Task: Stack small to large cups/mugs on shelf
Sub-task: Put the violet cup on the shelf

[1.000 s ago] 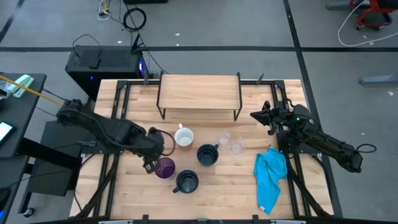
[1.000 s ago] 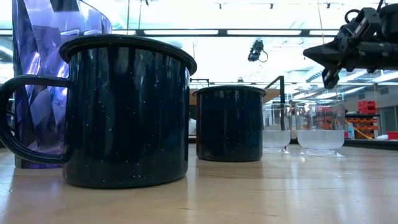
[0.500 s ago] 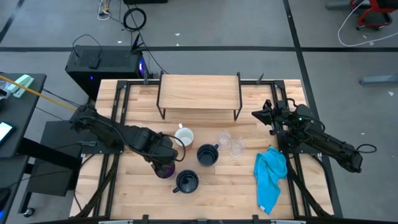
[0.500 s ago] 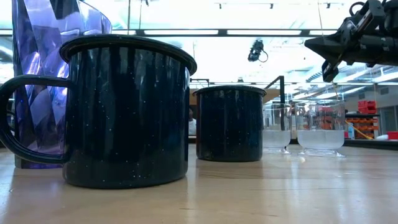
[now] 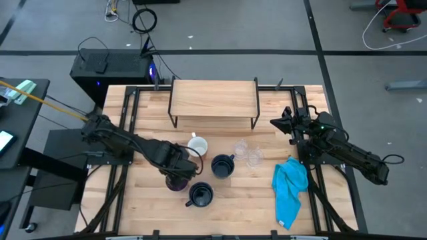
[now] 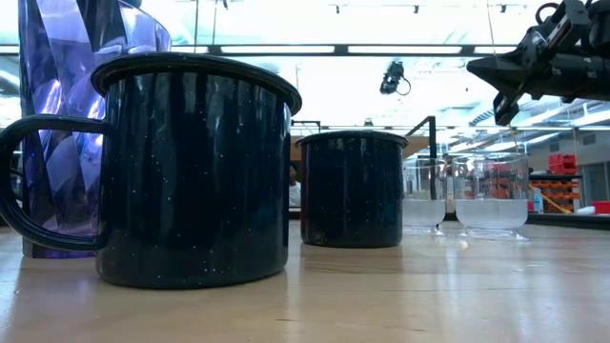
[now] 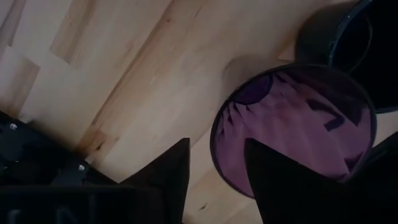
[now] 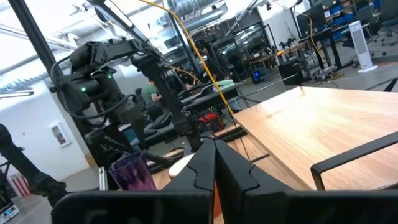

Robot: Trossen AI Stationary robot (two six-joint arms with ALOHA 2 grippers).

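On table (image 5: 133, 200), left gripper (image 7: 214, 171) straddles purple tumbler (image 7: 292, 130) rim.

Left arm hides purple tumbler (image 5: 175, 183) mostly

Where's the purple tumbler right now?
In the high view the purple tumbler stands left of centre on the table, beside the nearer navy mug, with the left gripper over it, one finger on each side of its rim.

Bright blue cloth (image 5: 289, 190) crumpled on tabletop (image 5: 237, 217), right side. Black box (image 5: 110, 69) on floor behind table. Coiled black cable (image 5: 144, 20) on grey floor.
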